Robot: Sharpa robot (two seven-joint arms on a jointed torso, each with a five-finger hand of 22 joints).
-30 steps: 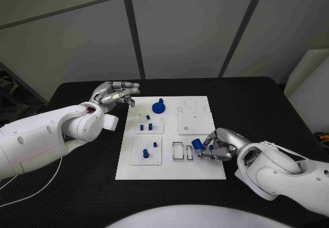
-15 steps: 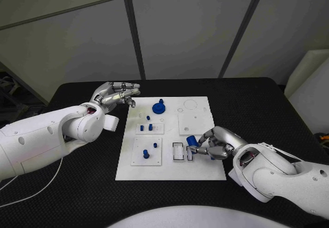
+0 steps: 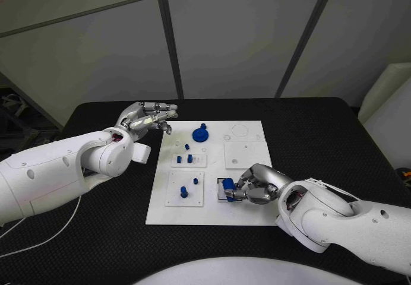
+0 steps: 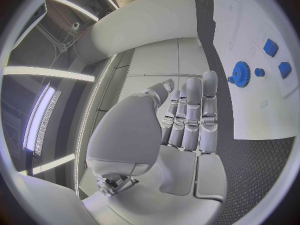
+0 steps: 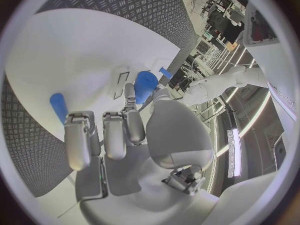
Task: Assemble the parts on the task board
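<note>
The white task board point(image 3: 248, 208) lies in the middle of the black table. My right hand point(image 3: 255, 184) pinches a small blue part point(image 3: 228, 186) over the rectangular slots near the board's front middle. In the right wrist view that blue part point(image 5: 145, 80) sits at the fingertips of my right hand point(image 5: 119, 130), beside a slot point(image 5: 120, 83). My left hand point(image 3: 147, 117) hovers off the board's far left corner, holding nothing. Its fingers point(image 4: 190, 115) lie straight and side by side. A blue gear point(image 3: 201, 134) stands at the board's far end.
Small blue pegs point(image 3: 182, 158) stand in a plate left of the board's centre, and another blue peg point(image 3: 183, 191) stands in the front left plate. A raised white square plate point(image 3: 242, 155) sits on the board's right side. Black table surrounds the board.
My right hand has carried the blue part leftward, from near the board's right edge to over the rectangular slots. The left hand has stayed where it was.
</note>
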